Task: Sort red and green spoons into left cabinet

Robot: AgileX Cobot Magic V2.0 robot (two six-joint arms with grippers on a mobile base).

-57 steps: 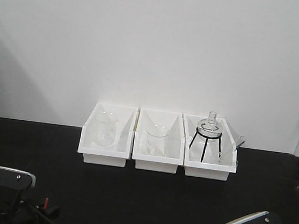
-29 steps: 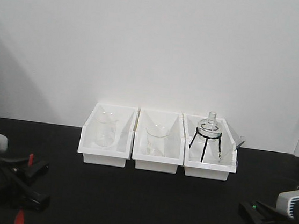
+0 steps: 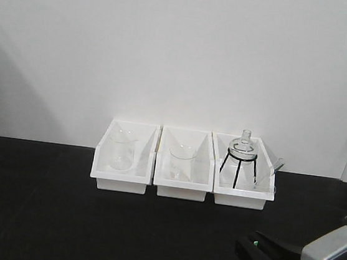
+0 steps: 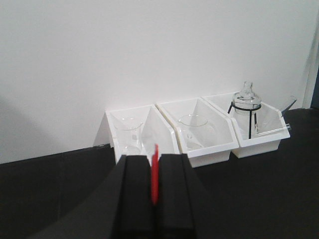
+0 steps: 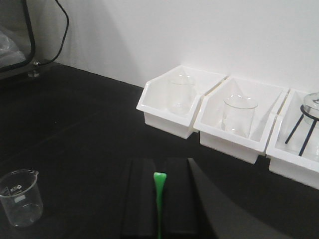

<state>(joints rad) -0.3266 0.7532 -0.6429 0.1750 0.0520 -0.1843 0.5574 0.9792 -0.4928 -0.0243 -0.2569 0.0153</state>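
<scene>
**Two spoons, one in each gripper**

Left gripper (image 4: 155, 160): jaws closed on the red spoon (image 4: 155, 181), which stands upright in front of the row of white bins (image 4: 209, 157).
Right gripper (image 5: 159, 167): jaws closed on the green spoon (image 5: 159, 196), also in front of the bins.
Loose beaker (image 5: 20, 196): appears in the right wrist view only, well in front of the bins. Its printed mark is too small to read.

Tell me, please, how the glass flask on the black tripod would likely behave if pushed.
The flask sits high on the thin-legged tripod, so it probably tips easily. It looks like clear glass, so likely fragile and slippery. The white bin around it might catch a fall.
</scene>
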